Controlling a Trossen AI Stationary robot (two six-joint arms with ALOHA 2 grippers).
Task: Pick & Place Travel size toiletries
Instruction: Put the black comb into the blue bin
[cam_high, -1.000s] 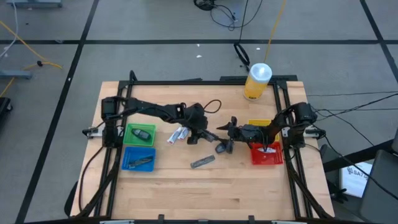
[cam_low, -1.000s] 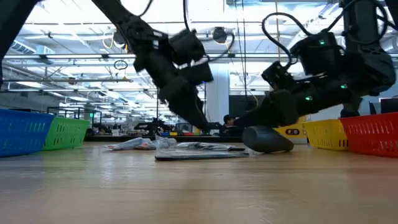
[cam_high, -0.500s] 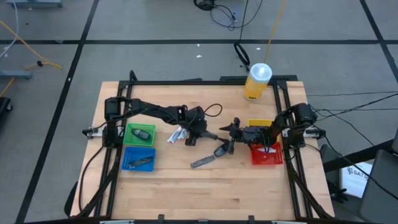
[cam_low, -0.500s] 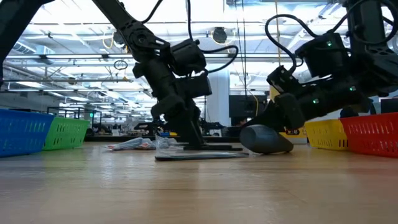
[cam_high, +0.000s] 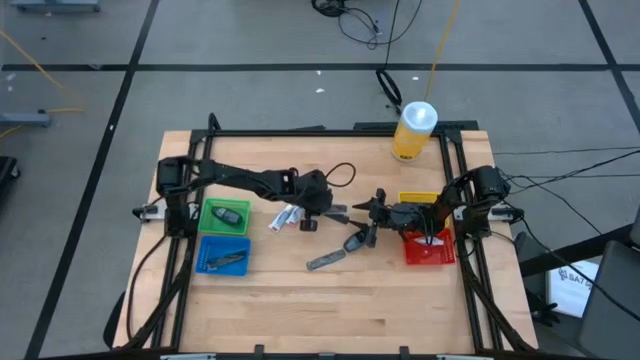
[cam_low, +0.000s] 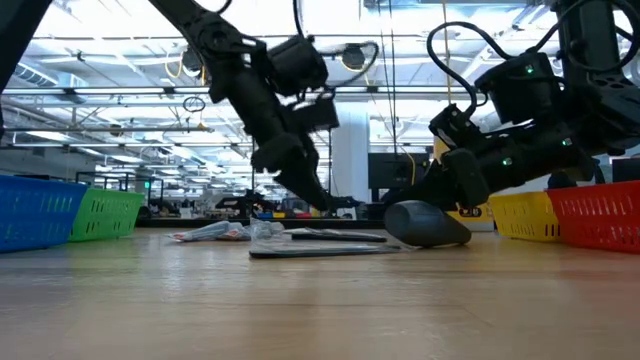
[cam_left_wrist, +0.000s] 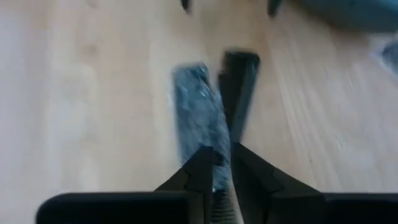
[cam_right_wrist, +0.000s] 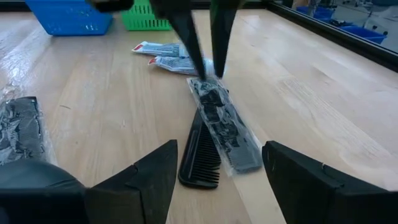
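Note:
A dark comb in a clear wrapper (cam_right_wrist: 227, 127) lies mid-table, partly across a bare black comb (cam_right_wrist: 199, 152). My left gripper (cam_right_wrist: 208, 73) is closing above the wrapper's far end; it also shows in the high view (cam_high: 322, 218). Two white-and-blue tubes (cam_right_wrist: 166, 56) lie just behind. My right gripper (cam_right_wrist: 221, 168) stands open and low over the table, facing these things, with nothing between its fingers. A dark grey rounded item (cam_low: 430, 222) lies beside one of its fingers. Another dark flat packet (cam_high: 325, 260) lies nearer the front edge. My left gripper hovers over the wrapped comb's end (cam_left_wrist: 211, 158) with nothing between its two fingertips. The fingers (cam_right_wrist: 186, 34) slant down from above and from the table's left, roughly along the packet. The packet stretches away from the fingers on the table beside the black comb.
Green bin (cam_high: 225, 215) and blue bin (cam_high: 222, 253) stand at the left, each with dark items inside. Red bin (cam_high: 428, 248) and yellow bin (cam_high: 418, 199) stand at the right under my right arm. A big yellow bottle (cam_high: 413, 130) stands at the far edge.
My left gripper has dipped to the table at the wrapped comb's end, then risen a little, tipped and begun to close. My right gripper has kept still.

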